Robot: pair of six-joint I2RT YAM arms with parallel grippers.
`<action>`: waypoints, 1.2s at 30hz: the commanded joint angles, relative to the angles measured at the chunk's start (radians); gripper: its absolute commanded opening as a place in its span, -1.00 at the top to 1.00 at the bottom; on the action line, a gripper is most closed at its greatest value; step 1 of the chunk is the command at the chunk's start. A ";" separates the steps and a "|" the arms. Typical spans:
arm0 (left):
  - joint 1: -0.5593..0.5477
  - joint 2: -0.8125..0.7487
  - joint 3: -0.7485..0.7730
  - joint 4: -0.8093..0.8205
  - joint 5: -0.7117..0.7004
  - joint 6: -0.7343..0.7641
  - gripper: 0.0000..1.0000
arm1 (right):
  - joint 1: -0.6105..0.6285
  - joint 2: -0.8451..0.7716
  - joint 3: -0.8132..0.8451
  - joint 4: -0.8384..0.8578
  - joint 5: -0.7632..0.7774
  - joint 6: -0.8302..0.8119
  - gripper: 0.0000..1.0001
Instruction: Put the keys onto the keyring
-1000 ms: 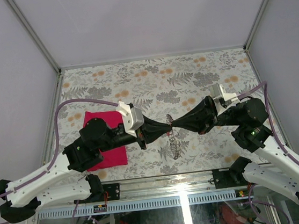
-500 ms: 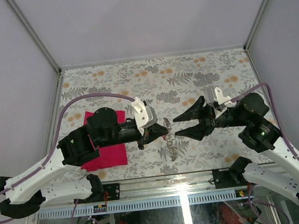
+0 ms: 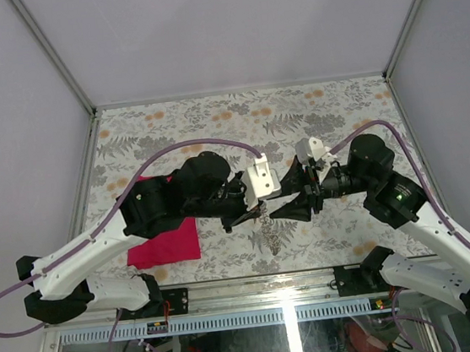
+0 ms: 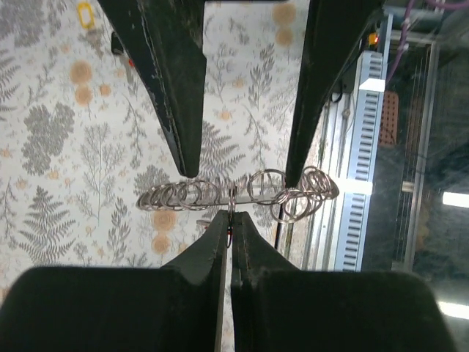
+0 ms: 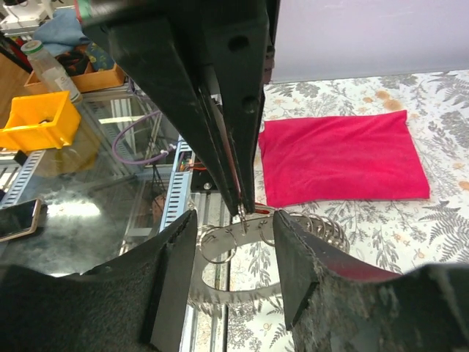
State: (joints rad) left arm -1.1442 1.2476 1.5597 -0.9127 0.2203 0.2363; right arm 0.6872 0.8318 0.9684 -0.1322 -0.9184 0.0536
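Both arms meet over the flowered table (image 3: 212, 119).
The right pincer (image 4: 242, 176) is apart, its fingers at each side of the left pincer (image 4: 231, 220), which is clamped on the keyring (image 4: 190, 196) at its tips.

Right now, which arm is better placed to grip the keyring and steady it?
Right. The right gripper is open, fingertips close by the keyring, either side of the left gripper, so it likely need only close. The left is shut, tips at a middle link.
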 commanded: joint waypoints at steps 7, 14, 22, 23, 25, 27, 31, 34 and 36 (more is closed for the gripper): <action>-0.003 0.006 0.068 -0.059 -0.037 0.044 1.00 | 0.006 0.040 0.013 0.076 -0.074 0.034 0.22; -0.003 0.009 0.071 -0.059 -0.036 0.042 1.00 | 0.006 0.077 0.000 0.116 -0.068 0.051 0.32; -0.007 0.007 0.074 -0.059 -0.039 0.037 1.00 | 0.013 0.111 0.000 0.131 -0.075 0.045 0.37; -0.007 0.008 0.074 -0.059 -0.039 0.038 1.00 | 0.014 0.114 0.000 0.130 -0.077 0.044 0.39; -0.007 0.008 0.075 -0.059 -0.042 0.038 1.00 | 0.018 0.119 0.001 0.125 -0.077 0.038 0.41; -0.008 0.009 0.076 -0.059 -0.043 0.041 1.00 | 0.022 0.123 0.003 0.122 -0.079 0.034 0.42; -0.007 0.014 0.079 -0.059 -0.049 0.040 1.00 | 0.032 0.134 0.008 0.112 -0.080 0.026 0.42; -0.007 0.016 0.080 -0.059 -0.052 0.040 1.00 | 0.042 0.142 0.008 0.105 -0.074 0.016 0.45; -0.007 0.016 0.081 -0.060 -0.052 0.040 1.00 | 0.048 0.148 0.009 0.105 -0.073 0.013 0.54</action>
State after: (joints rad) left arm -1.1450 1.2636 1.5932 -1.0008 0.1783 0.2646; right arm 0.7162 0.9680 0.9634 -0.0555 -0.9745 0.0845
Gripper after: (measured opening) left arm 0.022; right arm 0.265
